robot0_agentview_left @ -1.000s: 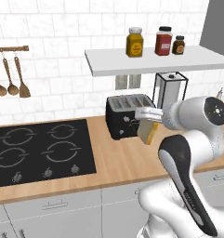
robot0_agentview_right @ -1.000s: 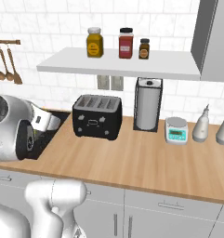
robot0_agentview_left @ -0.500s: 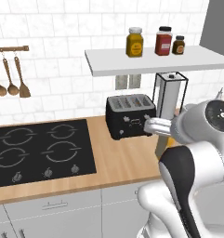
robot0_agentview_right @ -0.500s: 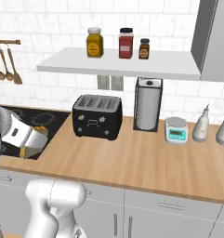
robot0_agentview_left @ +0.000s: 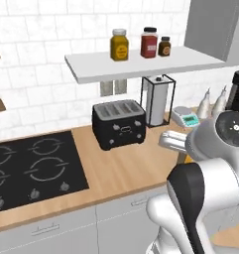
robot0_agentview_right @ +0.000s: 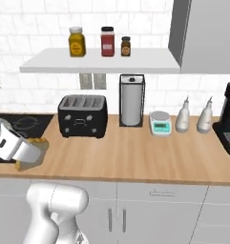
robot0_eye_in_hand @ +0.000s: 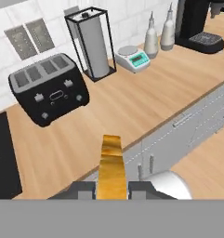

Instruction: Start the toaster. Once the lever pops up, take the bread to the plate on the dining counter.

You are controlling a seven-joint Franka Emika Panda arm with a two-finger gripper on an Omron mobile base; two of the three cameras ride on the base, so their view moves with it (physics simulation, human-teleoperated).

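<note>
Left base view showed the toaster [robot0_agentview_left: 119, 123] standing at the far side of the wooden worktop [robot0_agentview_left: 126, 168], just right of the black hob [robot0_agentview_left: 31, 171] and left of the paper towel holder [robot0_agentview_left: 157, 100], with a small scale [robot0_agentview_left: 185, 117] further right; three jars [robot0_agentview_left: 141, 44] sat on the shelf [robot0_agentview_left: 141, 64] above. Right base view showed the gripper [robot0_agentview_right: 34, 152] at the near left edge of the worktop, clamped on the bread [robot0_agentview_right: 31, 153], well apart from the toaster [robot0_agentview_right: 83, 116], while two bottles [robot0_agentview_right: 193, 116] and a coffee machine [robot0_agentview_right: 229, 119] stood to the right. Hand view showed the bread [robot0_eye_in_hand: 111, 166] edge-on between the fingertips [robot0_eye_in_hand: 88, 189], held out past the near edge of the worktop, the toaster [robot0_eye_in_hand: 49, 88] far left beyond it.
</note>
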